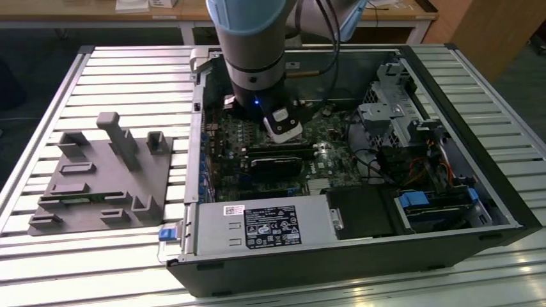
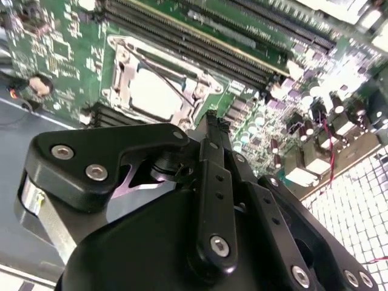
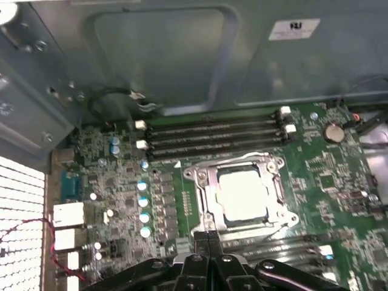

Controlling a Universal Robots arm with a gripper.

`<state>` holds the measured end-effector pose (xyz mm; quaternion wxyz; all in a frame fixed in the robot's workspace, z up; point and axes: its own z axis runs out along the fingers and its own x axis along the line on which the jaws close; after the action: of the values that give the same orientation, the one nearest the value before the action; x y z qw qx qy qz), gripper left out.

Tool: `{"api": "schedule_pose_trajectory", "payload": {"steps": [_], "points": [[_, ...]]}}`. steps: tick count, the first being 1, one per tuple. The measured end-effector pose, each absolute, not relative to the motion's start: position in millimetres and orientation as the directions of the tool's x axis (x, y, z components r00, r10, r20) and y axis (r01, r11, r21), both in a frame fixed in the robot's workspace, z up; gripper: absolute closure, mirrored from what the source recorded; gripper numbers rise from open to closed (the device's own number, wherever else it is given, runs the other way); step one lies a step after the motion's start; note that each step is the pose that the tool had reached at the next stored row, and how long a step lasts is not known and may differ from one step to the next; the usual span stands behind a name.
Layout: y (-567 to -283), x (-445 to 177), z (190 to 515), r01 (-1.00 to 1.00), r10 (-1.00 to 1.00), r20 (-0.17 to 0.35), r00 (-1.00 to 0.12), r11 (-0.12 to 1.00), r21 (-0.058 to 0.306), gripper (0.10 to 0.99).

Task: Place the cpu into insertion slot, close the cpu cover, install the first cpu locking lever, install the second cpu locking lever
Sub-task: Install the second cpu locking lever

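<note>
Hovering inside an open computer case (image 1: 477,211) that lies on a slatted metal desk (image 1: 128,77), the arm's tool (image 3: 208,235) hangs with its two black fingers (image 3: 201,239) pressed together and nothing between them, their tips close above the edge of the insertion slot (image 3: 241,193). Beside the case, at the exterior view's left, a grey moulded parts holder (image 1: 102,182) sits on the desk. On the green motherboard (image 3: 121,200), the cpu (image 3: 244,194) already lies in the slot, its pale metal face showing through the window of the cpu cover (image 3: 206,191), which appears folded down flat around it. A thin wire locking lever (image 2: 162,73) crosses the socket in the second wrist view; whether either lever is hooked home cannot be told. The risk, judged from this, lies in how close the clenched tips stand to the socket frame: a slightly off descent could scrape the chip's face, slip off the thin lever, or strike the memory slots (image 3: 212,136) on the far side of the socket. Pressure on a cover not fully seated could also bend it.
</note>
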<state>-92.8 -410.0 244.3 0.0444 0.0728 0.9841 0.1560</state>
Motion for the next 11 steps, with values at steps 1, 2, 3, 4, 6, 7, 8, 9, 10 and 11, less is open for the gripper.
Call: {"api": "schedule_pose_trajectory", "payload": {"steps": [1, 2, 3, 4, 6, 7, 8, 9, 10, 11], "points": [[-410, -92, 245, 0.132, 0.159, -0.066, -0.985, 0.943, 0.305, 0.98], [-410, -91, 245, 0.135, 0.162, -0.067, -0.985, 0.945, 0.297, 0.98], [-410, -89, 246, 0.137, 0.163, -0.069, -0.984, 0.947, 0.29, 0.98], [-410, -88, 246, 0.139, 0.165, -0.07, -0.984, 0.949, 0.283, 0.98], [-410, -84, 246, 0.142, 0.167, -0.072, -0.983, 0.952, 0.272, 0.98], [-410, -82, 246, 0.143, 0.168, -0.072, -0.983, 0.953, 0.268, 0.98], [-410, -81, 246, 0.145, 0.169, -0.073, -0.983, 0.953, 0.265, 0.98], [-410, -78, 246, 0.146, 0.17, -0.073, -0.983, 0.954, 0.263, 0.98], [-410, -76, 246, 0.147, 0.171, -0.073, -0.983, 0.954, 0.261, 0.98], [-410, -74, 246, 0.147, 0.171, -0.074, -0.982, 0.954, 0.26, 0.98]]}}
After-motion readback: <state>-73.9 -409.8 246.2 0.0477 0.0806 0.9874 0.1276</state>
